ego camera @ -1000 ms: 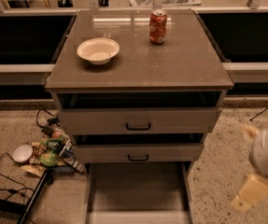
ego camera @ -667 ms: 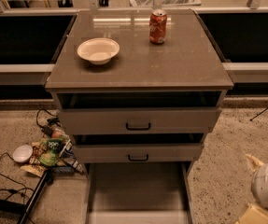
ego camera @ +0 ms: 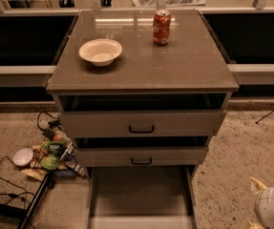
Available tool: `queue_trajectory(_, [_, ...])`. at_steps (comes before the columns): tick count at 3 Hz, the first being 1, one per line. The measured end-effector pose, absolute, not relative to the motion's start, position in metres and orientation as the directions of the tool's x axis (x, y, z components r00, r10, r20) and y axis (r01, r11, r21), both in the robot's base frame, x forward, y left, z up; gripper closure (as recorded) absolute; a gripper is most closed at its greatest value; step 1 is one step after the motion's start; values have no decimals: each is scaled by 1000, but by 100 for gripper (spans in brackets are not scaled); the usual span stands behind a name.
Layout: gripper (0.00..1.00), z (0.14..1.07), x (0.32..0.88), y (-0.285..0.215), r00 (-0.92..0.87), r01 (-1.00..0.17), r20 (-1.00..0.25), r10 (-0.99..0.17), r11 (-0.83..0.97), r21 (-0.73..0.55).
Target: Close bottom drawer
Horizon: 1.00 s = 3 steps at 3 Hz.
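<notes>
Grey-beige bottom drawer (ego camera: 141,197) pulled out at 6 o'clock, claw (ego camera: 259,206) at 4 o'clock, apart from it, open and empty

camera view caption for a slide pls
Bottom drawer open far out of the cabinet; tool low at right, not touching it.

Indoor work space, lab or office test area rather than a home. Evidence: hard speckled floor (ego camera: 241,147); lone grey-beige drawer unit (ego camera: 141,123) with a plain counter (ego camera: 189,66), set against long dark built-in bays. Loose black cables (ego camera: 3,175) and snack wrappers (ego camera: 53,154) lie on the floor at left. Paper bowl (ego camera: 100,51) and soda can (ego camera: 162,27) on the counter. Robot gripper (ego camera: 260,199) at lower right edge.
</notes>
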<state>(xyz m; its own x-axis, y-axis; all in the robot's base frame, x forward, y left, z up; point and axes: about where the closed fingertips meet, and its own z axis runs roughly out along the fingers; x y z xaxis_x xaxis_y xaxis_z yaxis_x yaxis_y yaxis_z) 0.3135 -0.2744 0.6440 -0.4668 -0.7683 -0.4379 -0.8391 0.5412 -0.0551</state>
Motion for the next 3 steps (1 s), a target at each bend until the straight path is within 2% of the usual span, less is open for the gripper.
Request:
queue_trajectory(1, [0, 629, 313, -265, -486, -834, -412, -771, 549, -44])
queue_trajectory(3, [1, 475, 292, -247, -603, -772, -421, -678, 629, 93])
